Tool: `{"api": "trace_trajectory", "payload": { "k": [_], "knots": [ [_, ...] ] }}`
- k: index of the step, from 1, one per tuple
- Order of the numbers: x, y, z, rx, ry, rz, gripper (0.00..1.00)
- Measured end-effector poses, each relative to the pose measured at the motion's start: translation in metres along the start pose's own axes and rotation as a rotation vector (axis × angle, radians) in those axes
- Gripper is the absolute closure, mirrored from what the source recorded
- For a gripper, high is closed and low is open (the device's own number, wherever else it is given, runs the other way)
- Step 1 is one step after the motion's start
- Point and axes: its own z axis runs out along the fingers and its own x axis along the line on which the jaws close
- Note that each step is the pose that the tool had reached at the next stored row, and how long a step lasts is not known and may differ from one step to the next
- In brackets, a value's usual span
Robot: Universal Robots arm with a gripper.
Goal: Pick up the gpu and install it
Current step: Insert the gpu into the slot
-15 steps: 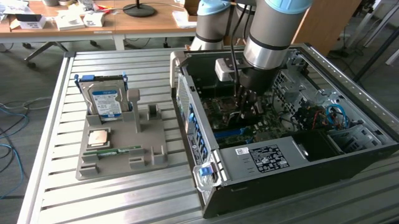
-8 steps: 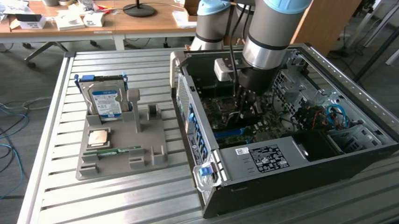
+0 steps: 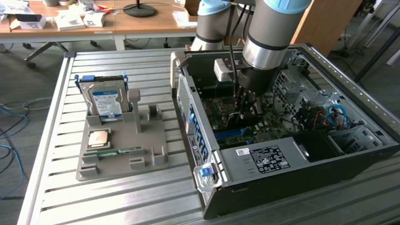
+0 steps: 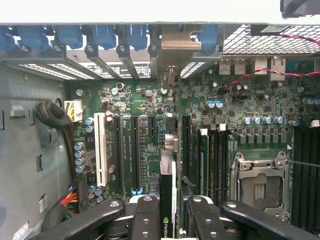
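In the wrist view the gpu (image 4: 168, 172) stands on edge between my two black fingers (image 4: 147, 212), a green logo showing on its near end. Its silvery end bracket (image 4: 175, 45) reaches the row of blue slot clips at the case's rear wall. My gripper (image 4: 168, 207) is shut on the card. The card runs along the green motherboard (image 4: 150, 100), between the long black slots. I cannot tell whether it is seated in a slot. In the exterior view the gripper (image 3: 246, 107) reaches straight down into the open computer case (image 3: 281, 157).
To the exterior view's left of the case, a grey holder (image 3: 122, 161) carries a blue-labelled hard drive (image 3: 106, 101), a processor chip (image 3: 100, 138) and a green memory stick (image 3: 112, 152). Inside the case are a white slot (image 4: 100, 145), the processor socket (image 4: 260, 187) and cable bundles (image 4: 50, 114).
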Motion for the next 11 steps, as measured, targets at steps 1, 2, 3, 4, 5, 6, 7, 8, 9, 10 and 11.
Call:
{"api": "trace_trajectory", "payload": {
  "k": [1, 2, 3, 4, 5, 6, 7, 8, 9, 10, 11],
  "knots": [
    [0.0, 0.0, -0.0001, 0.0, -0.0001, 0.0, 0.74],
    [0.0, 0.0, -0.0005, 0.0, 0.0001, 0.0, 0.74],
    [-0.0001, 0.0, -0.001, 0.0, 0.0001, 0.0, 0.74],
    [-0.0001, 0.0, -0.0014, 0.0, 0.0, 0.0, 0.74],
    [-0.0001, 0.0, -0.0015, 0.0001, -0.0001, 0.0, 0.74],
    [-0.0001, 0.0, -0.0015, 0.0001, -0.0002, 0.0, 0.74],
    [0.0, 0.0, -0.0015, 0.0001, -0.0001, 0.0, 0.74],
    [0.0001, 0.0, -0.0016, 0.0, 0.0, 0.0, 0.74],
    [0.0004, 0.0, -0.0017, -0.0001, 0.0002, 0.001, 0.74],
    [0.0005, -0.0001, -0.0016, 0.0, 0.0, 0.001, 0.74],
    [0.0006, -0.0002, -0.0016, 0.0, 0.0, 0.001, 0.74]
  ]
}}
